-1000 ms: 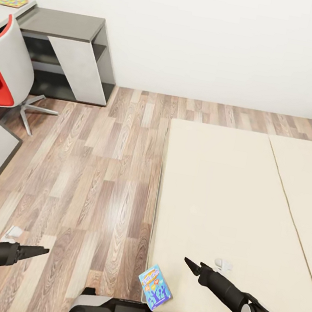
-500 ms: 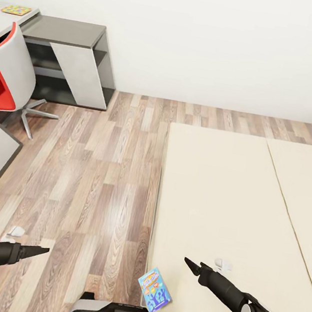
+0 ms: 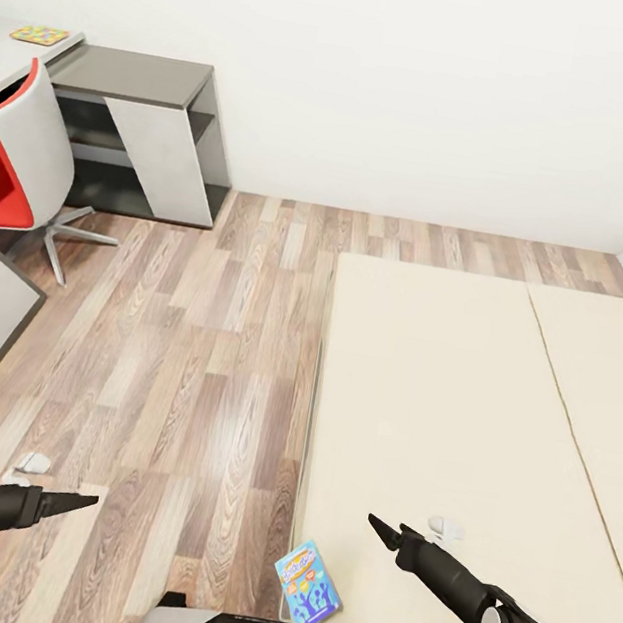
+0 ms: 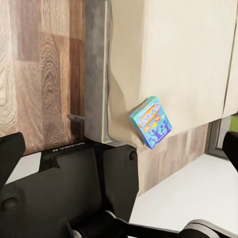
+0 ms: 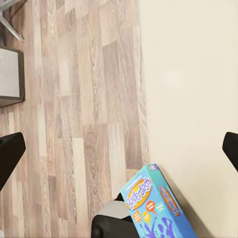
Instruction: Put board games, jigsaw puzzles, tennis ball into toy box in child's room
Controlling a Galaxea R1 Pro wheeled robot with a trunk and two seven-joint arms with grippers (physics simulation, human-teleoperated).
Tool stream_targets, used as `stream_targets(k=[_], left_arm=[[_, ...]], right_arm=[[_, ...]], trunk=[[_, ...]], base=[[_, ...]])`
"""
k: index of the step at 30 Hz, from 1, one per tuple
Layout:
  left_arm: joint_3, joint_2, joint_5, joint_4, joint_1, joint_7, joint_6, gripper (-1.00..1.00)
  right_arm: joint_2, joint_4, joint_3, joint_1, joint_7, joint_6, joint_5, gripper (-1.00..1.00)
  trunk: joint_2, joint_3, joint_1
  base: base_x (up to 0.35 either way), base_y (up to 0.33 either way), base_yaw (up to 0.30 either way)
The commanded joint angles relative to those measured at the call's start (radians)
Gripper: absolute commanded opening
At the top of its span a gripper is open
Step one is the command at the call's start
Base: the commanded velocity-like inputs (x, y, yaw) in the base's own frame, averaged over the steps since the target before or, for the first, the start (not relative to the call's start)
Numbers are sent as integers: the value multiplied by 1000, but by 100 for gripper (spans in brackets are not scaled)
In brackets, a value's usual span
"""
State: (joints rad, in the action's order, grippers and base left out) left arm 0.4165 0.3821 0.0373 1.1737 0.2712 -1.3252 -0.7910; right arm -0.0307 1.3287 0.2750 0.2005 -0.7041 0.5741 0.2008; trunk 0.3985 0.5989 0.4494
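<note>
At the near corner of the bed [image 3: 417,410], just ahead of the robot's base, lies 1 board game [image 3: 308,587], a blue box with its printed face up, resting on the mattress close to the edge that meets the wooden floor [image 3: 188,382]. The right gripper [image 3: 383,532] hangs over the mattress just beside the box; in the right wrist view its 2 fingertips [image 5: 10,153] sit at the far edges of the frame with nothing between them, so it is spread wide and carrying nothing. The left gripper [image 3: 82,499] reaches out over the floor, well apart from the box, and is likewise released and bare.

Judging from this, the step in hand is lining up on that box. To do it well, the right arm should swing back toward the base and come down from above, jaws set across the box's narrower span, closing only once both pads flank its sides. Since the box sits so near the mattress edge, a sideways nudge could tip it onto the floor, so a straight descent seems safer than a sweep.

Farther off, a red and grey chair [image 3: 17,161] stands by the grey table [image 3: 138,78], where a colourful flat item [image 3: 40,34], perhaps a puzzle or game, rests near the wall
</note>
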Motion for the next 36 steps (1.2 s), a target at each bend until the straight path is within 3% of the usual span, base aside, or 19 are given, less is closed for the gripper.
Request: stream_targets(k=[1,17,30,36], left_arm=[[1,0,4,0,1,-1,-11,100],[1,-6,4,-3,2,118,-17,100],[0,-37,4,-3,3,260,-18,100],[-1,-44,4,-3,3,287,-18,100]], right_arm=[[0,0,1,0,-1,7,5,100],[1,-5,0,0,0,7,4,100],[2,-17,-1,0,5,7,4,100],[2,-19,-1,0,7,6,4,100]], trunk=[[1,0,1],[1,-27,1],[1,-48,1],[1,-58,1]], base=[[0,0,0],[0,0,0],[0,0,0],[0,0,0]])
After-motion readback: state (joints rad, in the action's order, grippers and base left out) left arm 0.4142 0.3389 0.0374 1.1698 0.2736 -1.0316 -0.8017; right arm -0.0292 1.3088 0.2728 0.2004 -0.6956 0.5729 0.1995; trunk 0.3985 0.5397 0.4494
